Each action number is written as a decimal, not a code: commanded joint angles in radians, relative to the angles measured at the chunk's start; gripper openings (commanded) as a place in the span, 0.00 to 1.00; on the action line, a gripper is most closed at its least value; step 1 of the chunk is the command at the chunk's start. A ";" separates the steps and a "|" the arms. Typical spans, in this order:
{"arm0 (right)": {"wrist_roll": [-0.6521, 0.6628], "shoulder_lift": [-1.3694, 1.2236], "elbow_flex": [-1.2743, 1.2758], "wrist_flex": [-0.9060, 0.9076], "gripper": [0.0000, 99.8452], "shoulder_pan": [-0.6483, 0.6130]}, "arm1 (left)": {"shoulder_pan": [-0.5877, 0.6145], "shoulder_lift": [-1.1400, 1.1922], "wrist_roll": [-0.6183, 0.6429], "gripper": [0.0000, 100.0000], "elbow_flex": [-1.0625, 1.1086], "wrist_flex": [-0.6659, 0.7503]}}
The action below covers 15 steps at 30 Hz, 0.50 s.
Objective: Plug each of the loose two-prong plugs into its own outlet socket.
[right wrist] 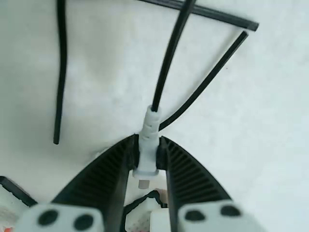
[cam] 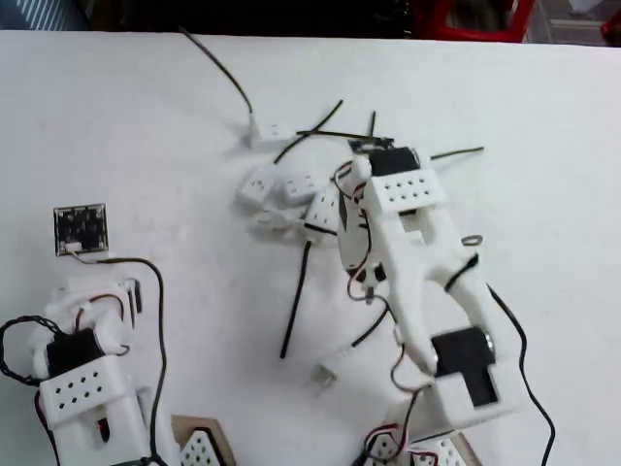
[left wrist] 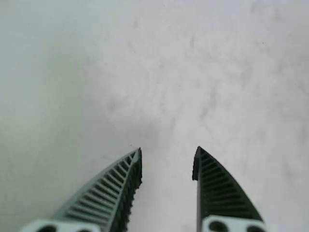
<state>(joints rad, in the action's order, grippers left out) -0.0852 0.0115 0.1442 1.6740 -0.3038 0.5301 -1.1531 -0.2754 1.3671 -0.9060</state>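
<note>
My right gripper (right wrist: 147,145) is shut on a white two-prong plug (right wrist: 147,157), whose black cord (right wrist: 169,53) runs away from the fingers over the table. From above, this gripper (cam: 372,146) sits just past a cluster of white outlet sockets (cam: 286,194) at the table's middle. A second loose plug (cam: 327,373) lies near the front beside the right arm. A third plug (cam: 262,132) lies behind the sockets, its cord trailing to the back left. My left gripper (left wrist: 168,152) stands open over bare table at the front left (cam: 112,291).
Several black cords (cam: 296,301) lie around the sockets, and some cross each other (right wrist: 212,12) ahead of the right gripper. A black square board (cam: 80,228) with a thin cable is the left arm's wrist camera. Brown base plates (cam: 199,442) sit at the front edge.
</note>
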 commanded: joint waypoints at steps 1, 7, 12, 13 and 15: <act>-0.006 0.183 -0.041 0.007 0.02 -0.056 | -0.008 -0.016 -0.011 0.18 -0.003 0.021; -0.008 0.311 -0.037 -0.065 0.02 -0.162 | -0.038 -0.016 -0.006 0.18 -0.009 0.035; -0.003 0.321 -0.037 -0.131 0.02 -0.288 | -0.150 -0.016 -0.003 0.18 -0.017 0.140; -0.003 0.325 -0.040 -0.150 0.02 -0.308 | -0.170 -0.016 -0.003 0.18 -0.021 0.164; -0.003 0.346 -0.038 -0.186 0.02 -0.334 | -0.206 -0.016 -0.003 0.18 -0.048 0.209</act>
<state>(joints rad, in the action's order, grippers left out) -0.0852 0.2954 0.1381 1.5420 -0.5969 0.4012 -1.1531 -0.2754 1.3671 -0.7940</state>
